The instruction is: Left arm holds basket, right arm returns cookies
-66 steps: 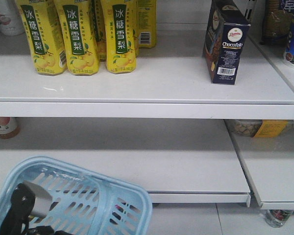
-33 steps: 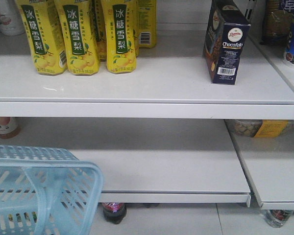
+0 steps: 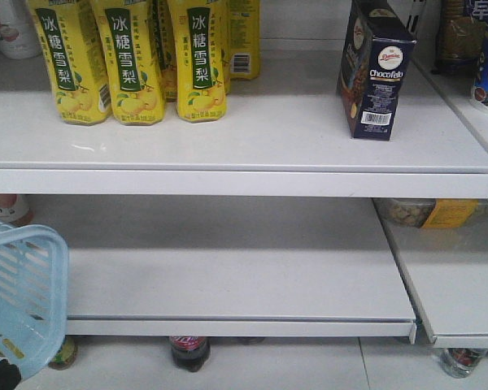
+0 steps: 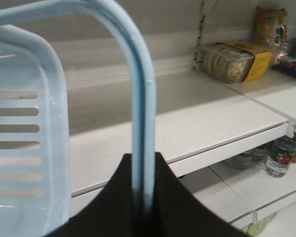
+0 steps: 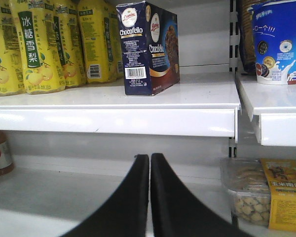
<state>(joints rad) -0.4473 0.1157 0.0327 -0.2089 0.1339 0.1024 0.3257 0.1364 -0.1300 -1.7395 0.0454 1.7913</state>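
Observation:
The cookies (image 3: 376,69), a dark navy ChocoFelo box, stand upright on the right part of the upper shelf (image 3: 244,158), also in the right wrist view as the cookies (image 5: 148,47). The light blue basket (image 3: 20,292) hangs at the left edge of the front view. In the left wrist view my left gripper (image 4: 144,170) is shut on the basket's loop handle (image 4: 138,98), with the slotted basket wall (image 4: 24,148) to its left. My right gripper (image 5: 150,160) is shut on nothing, below the upper shelf and apart from the cookies.
Yellow drink bottles (image 3: 130,61) stand in a row on the upper shelf's left. A clear tub of snacks with a yellow label (image 3: 427,213) sits on the lower right shelf. Bottles (image 3: 189,352) lie under the lower shelf (image 3: 244,325). A blue-white cup (image 5: 278,42) stands on the neighbouring shelf.
The basket has swung left across the front view, from lower left centre to the left edge. The black arm part seen in it a second ago is almost gone. The cookies have not moved.

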